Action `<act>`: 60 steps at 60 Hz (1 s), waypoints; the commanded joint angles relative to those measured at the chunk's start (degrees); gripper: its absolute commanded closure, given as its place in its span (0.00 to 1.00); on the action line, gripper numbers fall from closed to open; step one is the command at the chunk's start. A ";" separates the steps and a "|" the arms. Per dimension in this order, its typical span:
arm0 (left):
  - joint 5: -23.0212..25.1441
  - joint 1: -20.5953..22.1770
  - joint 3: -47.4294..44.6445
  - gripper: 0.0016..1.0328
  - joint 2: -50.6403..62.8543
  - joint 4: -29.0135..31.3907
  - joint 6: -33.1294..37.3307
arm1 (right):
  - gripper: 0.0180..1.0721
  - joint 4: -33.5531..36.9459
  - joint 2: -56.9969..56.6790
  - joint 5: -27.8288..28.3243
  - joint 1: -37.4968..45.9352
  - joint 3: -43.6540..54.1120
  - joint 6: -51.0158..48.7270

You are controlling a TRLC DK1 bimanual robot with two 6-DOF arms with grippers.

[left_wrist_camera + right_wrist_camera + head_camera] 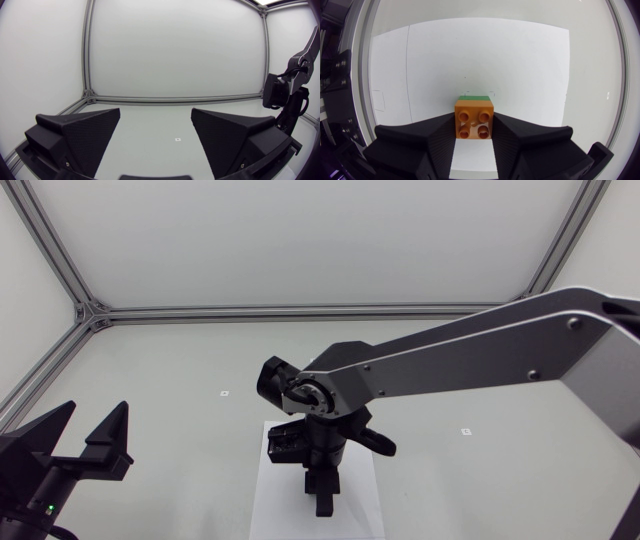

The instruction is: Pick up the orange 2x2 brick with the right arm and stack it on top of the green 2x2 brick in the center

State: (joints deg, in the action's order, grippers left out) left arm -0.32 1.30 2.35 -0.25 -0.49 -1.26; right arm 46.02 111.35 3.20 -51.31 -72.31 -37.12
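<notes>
Orange 2x2 brick (474, 119) is clamped in your right gripper (474, 125): the two black fingers (435, 137) press on its opposite sides, with its four studs facing the wrist camera. It is held over the middle of the white sheet (275, 500), and a thin green strip of the green 2x2 brick (480, 97) shows just past its far edge. The green brick therefore lies right under it, offset slightly or merely seen at an angle. You cannot tell from these views whether the two bricks touch or whether any studs have engaged.

From the head view, your right arm (470, 355) reaches in over the centre of the table (180, 370) with its wrist pointing straight down, hiding both bricks.

By the look of it you are at the placing step, with the pick-up done and the stack not yet confirmed. The next move calls for squaring the orange brick's edges over the green one so that no green shows on one side only. Then press straight down until it seats, and only after that let the fingers go and lift clear without dragging the stack.

Your left gripper (156, 113) is parked near the table's left side with its fingers spread wide and nothing between them, well apart from the work
</notes>
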 commanded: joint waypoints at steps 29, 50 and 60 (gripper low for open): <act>0.32 -0.16 -2.35 0.04 -0.45 0.76 0.73 | 0.68 -0.49 1.94 -0.21 0.51 -1.95 -1.81; 0.23 -0.16 -2.35 0.04 -0.45 0.84 0.73 | 0.68 -0.40 1.33 -0.57 0.95 -0.28 -2.51; 0.23 -0.16 -2.35 0.04 -0.45 0.84 0.73 | 0.68 -0.67 1.06 -0.57 0.77 0.42 -2.34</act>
State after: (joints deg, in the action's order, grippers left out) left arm -0.32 1.28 2.35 -0.25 -0.49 -1.26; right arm 45.17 111.90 2.94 -50.57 -73.38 -39.00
